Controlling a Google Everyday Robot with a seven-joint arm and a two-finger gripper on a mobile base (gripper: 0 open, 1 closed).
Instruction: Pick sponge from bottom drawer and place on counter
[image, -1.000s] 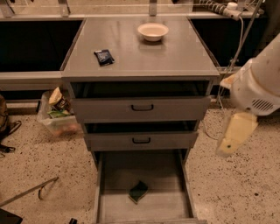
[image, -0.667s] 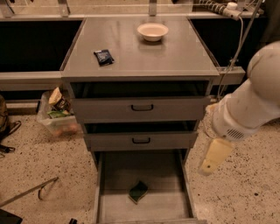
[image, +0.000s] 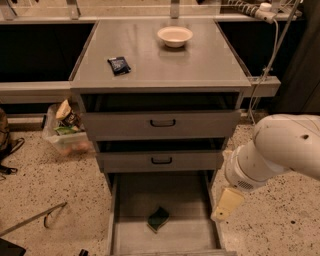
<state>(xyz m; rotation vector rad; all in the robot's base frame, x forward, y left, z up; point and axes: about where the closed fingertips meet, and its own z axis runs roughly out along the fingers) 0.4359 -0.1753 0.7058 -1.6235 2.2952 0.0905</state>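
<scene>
Since a second ago my arm (image: 280, 150) has swung down and to the left, carrying my gripper (image: 227, 203) from beside the upper drawers to the right edge of the bottom drawer (image: 113, 215); the sponge (image: 158, 218) has not shifted. The sponge lies on the floor of that pulled-out drawer, near the middle and toward the front, dark green face up, turned at a slant with a sliver of yellow along one edge. My gripper hangs to its right, apart from it, by the drawer's right wall, its cream-coloured end pointing down and slightly left. It is open. Behind it, the fat white body of my arm reaches in from the right, angled downward. Above the open drawer sit the middle drawer (image: 160, 161) and top drawer (image: 161, 123), each with a black handle. On the counter (image: 160, 75) a small dark packet (image: 119, 65) lies at the left, its print too small to read, and a pale bowl (image: 174, 36) stands near the back. A clear plastic bin (image: 65, 132) of odds and ends sits on the speckled floor, left of the cabinet.
</scene>
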